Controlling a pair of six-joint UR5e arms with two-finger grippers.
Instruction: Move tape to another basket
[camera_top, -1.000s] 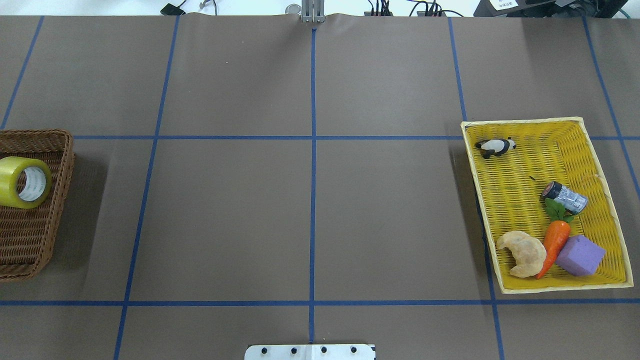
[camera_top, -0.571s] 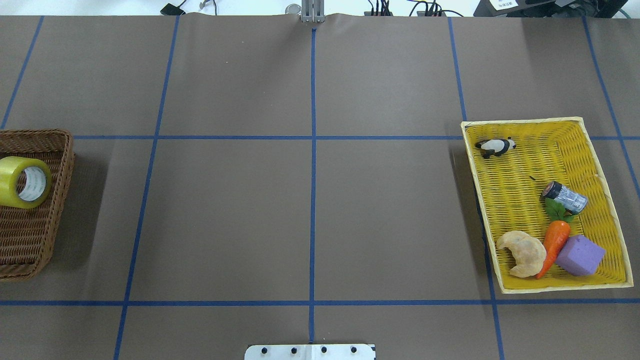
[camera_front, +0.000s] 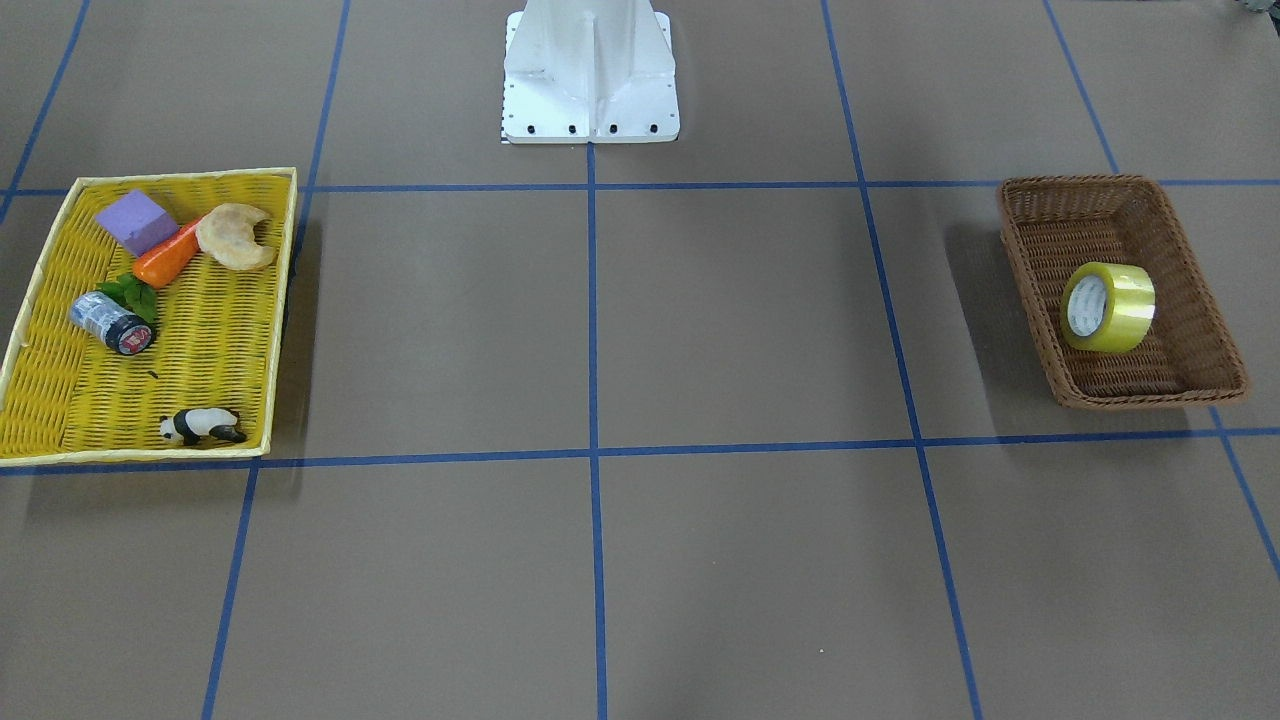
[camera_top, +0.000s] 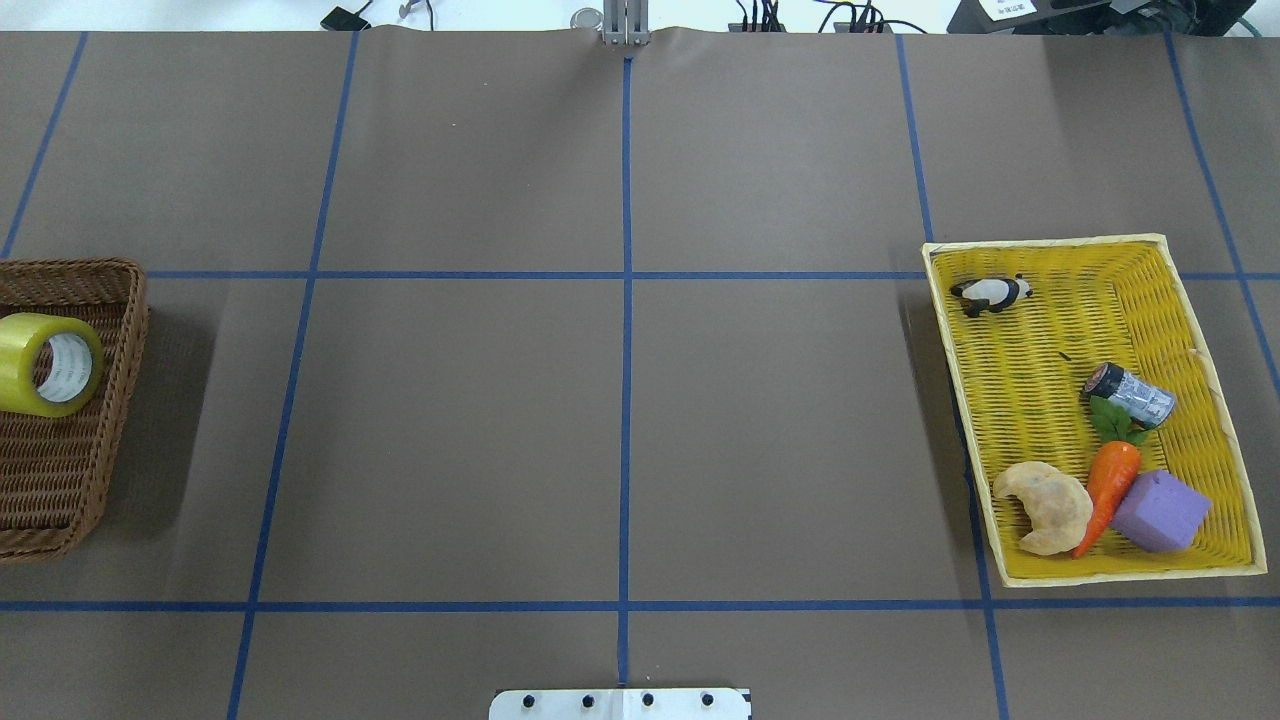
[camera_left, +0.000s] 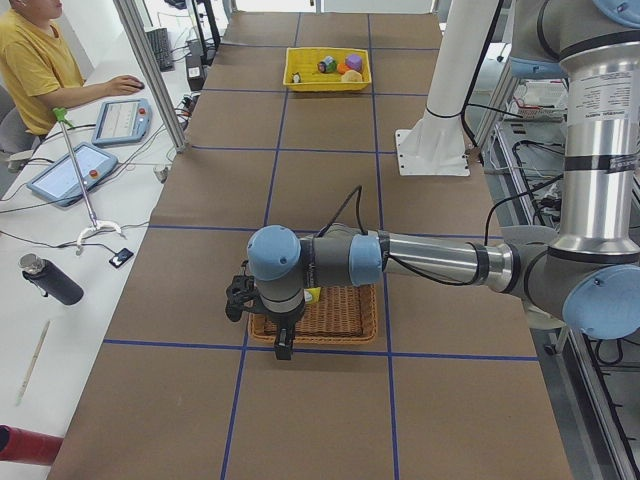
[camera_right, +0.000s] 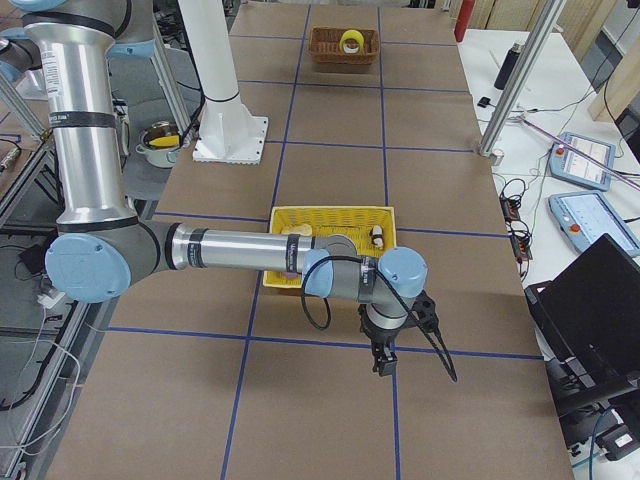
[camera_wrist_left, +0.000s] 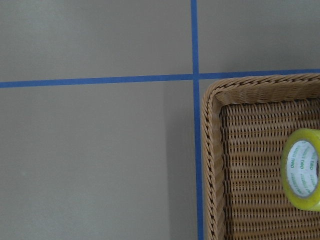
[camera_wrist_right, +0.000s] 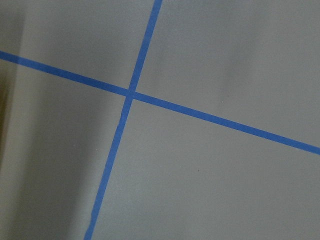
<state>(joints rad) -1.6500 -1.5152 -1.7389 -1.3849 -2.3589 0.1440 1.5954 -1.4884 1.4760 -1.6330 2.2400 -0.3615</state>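
Tape (camera_top: 40, 364) in basket (camera_top: 60, 480), left arm nearer.
Tape stands on edge, core axis along the table. My left gripper (camera_left: 283, 345) hangs at the basket's outer end with the tape just inboard; I can't tell its opening. Tray (camera_top: 1040, 242) holds toys (camera_top: 1100, 490). Right gripper (camera_right: 382, 365) is just past it, opening unclear too.

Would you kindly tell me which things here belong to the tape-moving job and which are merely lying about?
Job: tape, lying in the brown wicker basket.

Lying about: yellow tray, holding panda figure, silver-grey roll, carrot, croissant, purple block.
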